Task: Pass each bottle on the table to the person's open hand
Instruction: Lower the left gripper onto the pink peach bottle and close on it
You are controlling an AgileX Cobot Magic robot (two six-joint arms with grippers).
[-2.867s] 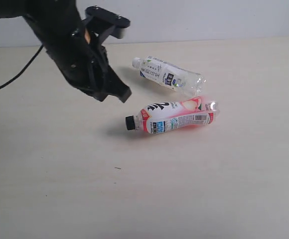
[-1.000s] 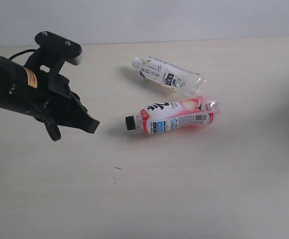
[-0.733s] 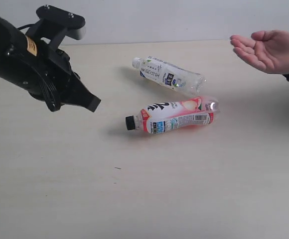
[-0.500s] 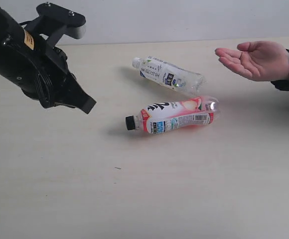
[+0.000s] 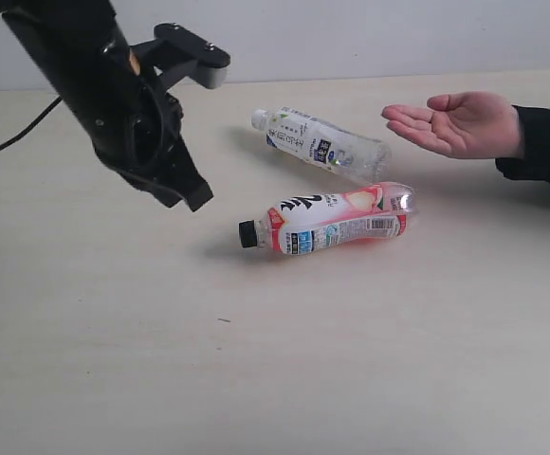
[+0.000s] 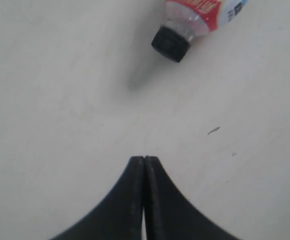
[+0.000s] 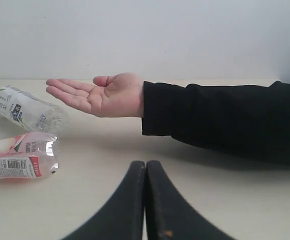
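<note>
Two bottles lie on their sides on the table (image 5: pixel 256 379). The pink-red labelled one (image 5: pixel 337 219) has its black cap (image 6: pixel 171 44) pointing left. Behind it lies the white-green labelled bottle (image 5: pixel 320 142) with a white cap. The person's open hand (image 5: pixel 450 123) hovers palm up at the right, just beyond both bottles, and also faces the right wrist camera (image 7: pixel 97 95). My left gripper (image 5: pixel 197 197) hangs shut and empty above the table, left of the black cap. My right gripper (image 7: pixel 146 165) is shut and empty; it is out of the exterior view.
A dark sleeve (image 5: pixel 540 142) runs off the right edge behind the hand. My left arm's black body (image 5: pixel 114 95) and its cable (image 5: pixel 19 137) fill the upper left. A pale wall (image 5: pixel 398 33) bounds the table's far edge.
My left arm swung right and back toward the bottles, still shut. The person's hand came in from the right and moved left to hover near the bottles.
</note>
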